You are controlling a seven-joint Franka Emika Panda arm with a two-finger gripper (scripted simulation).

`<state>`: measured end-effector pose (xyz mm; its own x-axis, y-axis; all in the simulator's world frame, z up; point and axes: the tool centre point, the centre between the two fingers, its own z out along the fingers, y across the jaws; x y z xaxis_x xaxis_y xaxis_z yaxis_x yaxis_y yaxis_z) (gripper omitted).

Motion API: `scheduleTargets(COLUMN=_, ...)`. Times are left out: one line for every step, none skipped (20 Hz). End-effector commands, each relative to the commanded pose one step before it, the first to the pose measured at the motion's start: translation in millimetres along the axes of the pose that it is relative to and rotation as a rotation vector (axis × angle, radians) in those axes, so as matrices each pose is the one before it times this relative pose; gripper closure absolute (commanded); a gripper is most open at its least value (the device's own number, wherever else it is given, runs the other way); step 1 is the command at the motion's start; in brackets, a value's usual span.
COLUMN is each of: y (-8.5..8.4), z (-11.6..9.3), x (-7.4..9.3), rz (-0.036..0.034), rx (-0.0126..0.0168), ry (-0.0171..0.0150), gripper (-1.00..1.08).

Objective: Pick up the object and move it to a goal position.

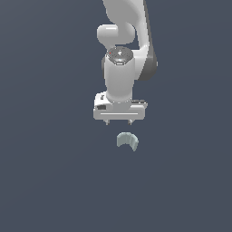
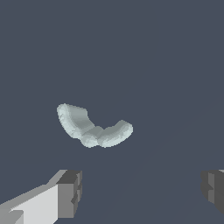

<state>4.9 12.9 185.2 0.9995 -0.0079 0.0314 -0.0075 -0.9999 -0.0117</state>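
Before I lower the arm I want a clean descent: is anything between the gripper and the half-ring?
Nothing visible is. The gripper is open, and only bare dark floor separates it from the pale grey-green half-ring.

Exterior faces the arm; wrist looks down; both share half-ring [image 1: 127,140]

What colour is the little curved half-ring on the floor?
Pale grey-green, matte, plain: the half-ring shows best in the wrist view.
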Motion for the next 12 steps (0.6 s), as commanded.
scheduleTargets(y=0.01, z=0.00, x=0.00, rz=0.00000, rx=0.00000, ry=0.00000, gripper=-0.20)
scheduleTargets(y=-0.24, z=-0.23, x=-0.04, rz=0.00000, rx=0.00000, ry=0.00000, gripper=-0.20)
scheduleTargets(y=0.25, z=0.39, x=0.19, rz=0.00123, rx=0.00123, ry=-0.00178, gripper=-0.20)
scheduleTargets(y=0.03, z=0.20, x=0.18, rz=0.00158, rx=0.00156, ry=-0.00225, gripper=-0.20)
scheduleTargets(y=0.00, z=0.23, x=0.24, rz=0.00215, rx=0.00213, ry=-0.00307, gripper=-0.20)
scheduleTargets(y=0.05, z=0.36, x=0.33, rz=0.00284, rx=0.00281, ry=-0.00406, gripper=-0.20)
scheduleTargets(y=0.04, z=0.42, x=0.39, rz=0.00345, rx=0.00341, ry=-0.00492, gripper=-0.20)
scheduleTargets(y=0.05, z=0.50, x=0.46, rz=0.00408, rx=0.00403, ry=-0.00582, gripper=-0.20)
scheduleTargets(y=0.06, z=0.57, x=0.53, rz=0.00471, rx=0.00463, ry=-0.00671, gripper=-0.20)
scheduleTargets(y=0.07, z=0.65, x=0.61, rz=0.00535, rx=0.00526, ry=-0.00763, gripper=-0.20)
scheduleTargets(y=0.09, z=0.74, x=0.68, rz=0.00600, rx=0.00588, ry=-0.00854, gripper=-0.20)
scheduleTargets(y=0.10, z=0.81, x=0.75, rz=0.00664, rx=0.00649, ry=-0.00945, gripper=-0.20)
